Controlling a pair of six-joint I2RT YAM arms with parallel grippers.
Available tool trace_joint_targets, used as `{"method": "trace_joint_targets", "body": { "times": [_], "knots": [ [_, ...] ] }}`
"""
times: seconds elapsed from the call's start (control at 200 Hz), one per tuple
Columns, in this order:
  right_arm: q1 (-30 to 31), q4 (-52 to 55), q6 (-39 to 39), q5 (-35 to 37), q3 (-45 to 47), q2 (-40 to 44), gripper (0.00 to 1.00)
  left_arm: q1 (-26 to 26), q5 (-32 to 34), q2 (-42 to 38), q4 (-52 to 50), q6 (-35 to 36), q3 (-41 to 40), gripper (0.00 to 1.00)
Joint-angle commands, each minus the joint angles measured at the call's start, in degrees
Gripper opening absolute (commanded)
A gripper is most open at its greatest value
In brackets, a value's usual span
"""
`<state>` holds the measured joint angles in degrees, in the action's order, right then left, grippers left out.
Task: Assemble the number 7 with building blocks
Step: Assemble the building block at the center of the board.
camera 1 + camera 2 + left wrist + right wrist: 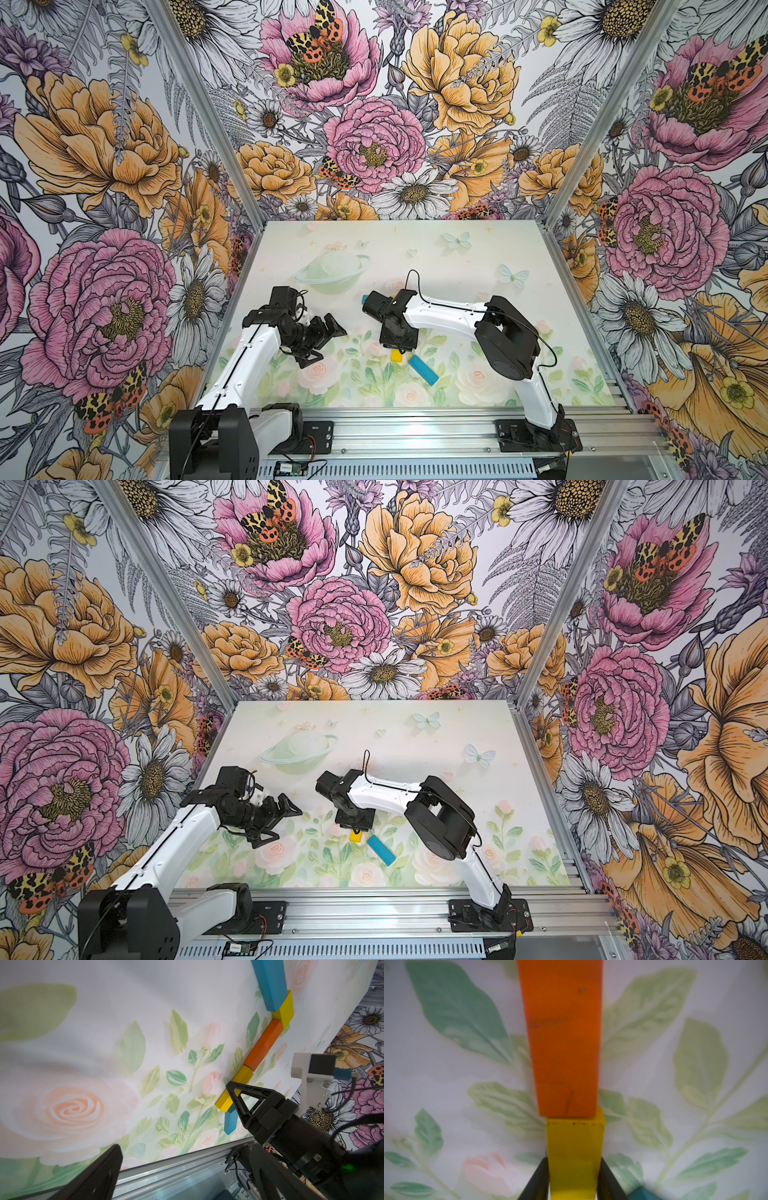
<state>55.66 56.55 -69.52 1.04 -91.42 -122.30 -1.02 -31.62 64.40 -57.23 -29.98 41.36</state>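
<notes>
Laid out on the table, in the left wrist view, are a blue block [270, 982] and a short yellow block [284, 1009] as one bar. From it an orange block and a yellow block run on as a line; a second blue block lies loose and slanted near the yellow end. My right gripper [573, 1178] is shut on the yellow block [575, 1147], one finger on each long side, end to end with the orange block [562, 1039]. In both top views the right wrist hides most of the figure; the yellow end [397, 356] and the slanted blue block [423, 369] show. My left gripper [324, 343] hangs open to the left, holding nothing.
The pastel printed mat [457, 257] covers the table. An aluminium rail [415, 432] with both arm bases runs along the near edge. Floral walls close in the left, right and back sides.
</notes>
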Motion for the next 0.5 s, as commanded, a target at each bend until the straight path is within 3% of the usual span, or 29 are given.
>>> {"method": "trace_joint_targets", "body": {
  "times": [0.0, 0.495],
  "knots": [
    [-0.6, -0.39, 0.69, 1.69, 0.14, -3.82, 0.39, -0.65, -1.2, -0.06, -0.1, 0.89, 1.13, 0.99],
    [-0.79, -0.22, 2.71, 1.07, -0.54, -5.23, 0.35, -0.65, -1.39, -0.33, -0.07, 0.89, 1.02, 0.99]
  ]
}}
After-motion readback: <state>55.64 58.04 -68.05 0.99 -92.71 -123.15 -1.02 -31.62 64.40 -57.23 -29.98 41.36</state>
